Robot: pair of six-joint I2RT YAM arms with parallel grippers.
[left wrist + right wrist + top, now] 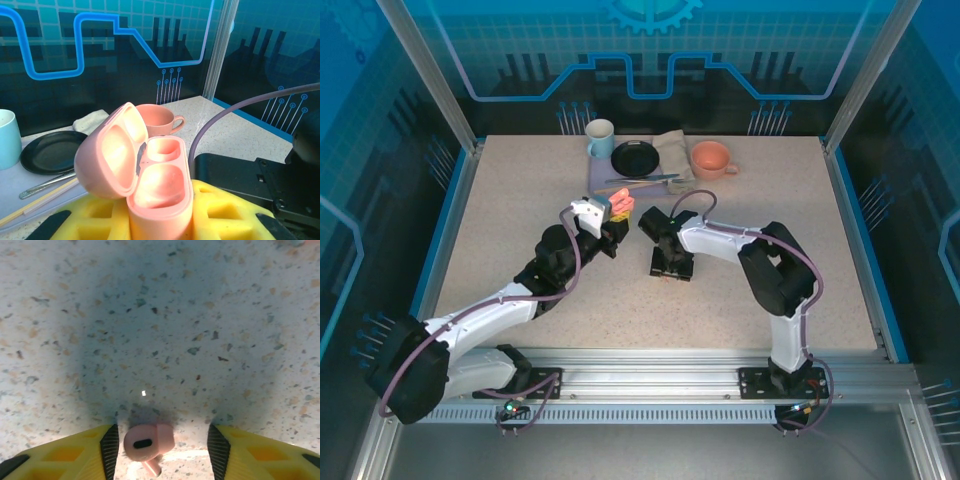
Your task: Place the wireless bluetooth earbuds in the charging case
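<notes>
Speckled table (500, 230): we see L end effector (160, 222) clenched on open pink charging case (150, 175), both wells empty. R end effector (162, 442) released, straddling pink earbud (146, 441) on table, ungripped. No buds seated yet.

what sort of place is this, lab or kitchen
Probably a robot test cell, not a kitchen: a speckled table walled by metal posts and blue printed panels, two arms bolted to a rail at its near edge, and a mug, plate and cup laid out as props.
</notes>
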